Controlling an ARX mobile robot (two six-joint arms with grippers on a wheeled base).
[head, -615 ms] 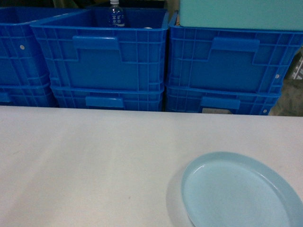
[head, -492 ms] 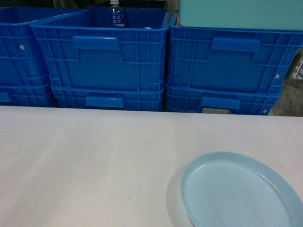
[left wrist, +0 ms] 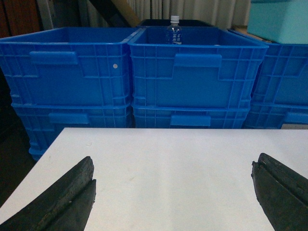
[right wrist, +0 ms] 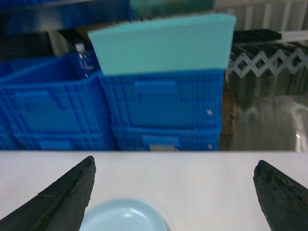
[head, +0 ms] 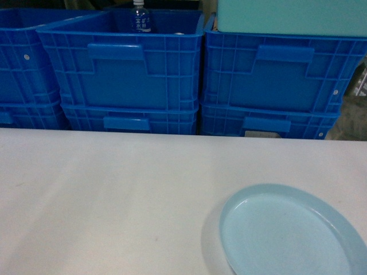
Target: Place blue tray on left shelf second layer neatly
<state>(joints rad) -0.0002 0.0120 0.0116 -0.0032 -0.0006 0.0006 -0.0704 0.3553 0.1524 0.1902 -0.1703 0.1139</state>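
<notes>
The blue tray [head: 289, 232] lies flat on the white table [head: 114, 195], at the near right corner of the head view, its rim cut by the bottom and right edges of that picture. To its left the tabletop runs bare to the left edge, and a wide strip of it lies between the tray and the table's far edge. Beyond that edge stand dark blue crates [head: 129, 69], stacked two high in a row, close behind the table. A pale teal slab [head: 292, 17] rests on the right stack, and a water bottle [head: 140, 17] stands upright inside the middle top crate.

The left gripper [left wrist: 175, 192] shows only in its own wrist view: both dark fingers [left wrist: 62, 202] spread wide at the lower corners, bare table between them, nothing held. That view also shows the table's left edge and dark floor beside it (the head view does not).

The right gripper [right wrist: 173, 192] is likewise spread wide and holds nothing; the tray's far rim sits low between its fingers, nearer the left one. To the right, its view shows a shiny floor and a folding lattice barrier [right wrist: 267, 62].
</notes>
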